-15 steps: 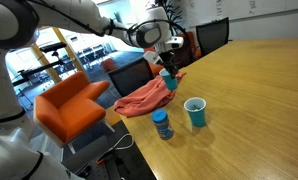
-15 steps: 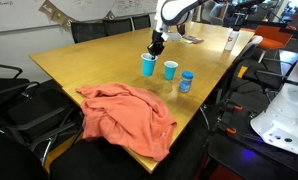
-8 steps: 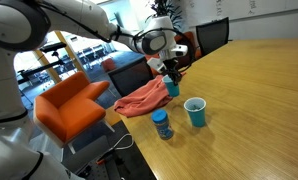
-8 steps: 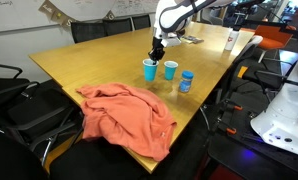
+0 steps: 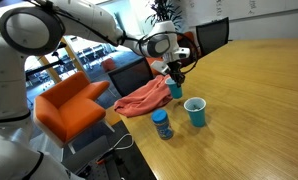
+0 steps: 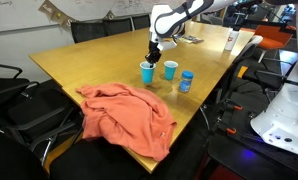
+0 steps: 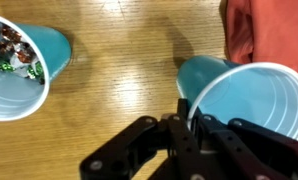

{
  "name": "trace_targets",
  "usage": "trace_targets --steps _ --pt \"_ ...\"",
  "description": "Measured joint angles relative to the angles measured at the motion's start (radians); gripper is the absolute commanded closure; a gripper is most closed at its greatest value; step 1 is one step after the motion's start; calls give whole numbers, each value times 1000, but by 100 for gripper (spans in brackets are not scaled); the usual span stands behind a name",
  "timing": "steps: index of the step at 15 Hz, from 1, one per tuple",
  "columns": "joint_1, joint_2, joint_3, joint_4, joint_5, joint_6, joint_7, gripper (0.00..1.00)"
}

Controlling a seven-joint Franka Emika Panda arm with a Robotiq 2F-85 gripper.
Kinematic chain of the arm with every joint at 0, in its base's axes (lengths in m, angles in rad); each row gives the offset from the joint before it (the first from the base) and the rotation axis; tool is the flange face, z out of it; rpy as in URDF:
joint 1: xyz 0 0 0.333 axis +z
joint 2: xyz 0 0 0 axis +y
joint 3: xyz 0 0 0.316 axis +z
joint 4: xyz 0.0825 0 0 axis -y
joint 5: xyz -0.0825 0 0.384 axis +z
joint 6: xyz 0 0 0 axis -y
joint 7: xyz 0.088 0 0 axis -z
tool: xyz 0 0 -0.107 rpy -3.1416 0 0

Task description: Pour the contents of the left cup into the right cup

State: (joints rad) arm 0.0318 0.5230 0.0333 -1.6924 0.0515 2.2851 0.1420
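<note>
Gripper [image 7: 187,112] is clamping the rim wall of the right cup [image 7: 251,105], one finger inside. Cup is showing empty, just beside the orange cloth [image 7: 265,30]. Left cup [image 7: 19,72] is sitting apart on the table [image 7: 119,70], holding small mixed-colour pieces [image 7: 13,52]. Versus 1.0 s ago: gripper and right cup are sitting lower in both exterior views.

In the wrist view the left cup [image 7: 34,78], well apart from the orange cloth [image 7: 269,30], is cut off at the edge, and the small things [image 7: 14,55] inside it are too blurred to name. The right cup [image 7: 259,110], just beside the cloth, also runs off the edge. The gripper [image 7: 189,108] hides part of its rim, clamping the rim wall.
</note>
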Motion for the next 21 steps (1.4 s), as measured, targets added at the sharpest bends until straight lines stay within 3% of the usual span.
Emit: trace_targets --steps 12,13,21 --pt "35 150 -9 160 -26 -3 5 99" --pt "38 155 -10 166 -31 -6 6 74" --pt "53 162 -41 191 -72 -32 8 17"
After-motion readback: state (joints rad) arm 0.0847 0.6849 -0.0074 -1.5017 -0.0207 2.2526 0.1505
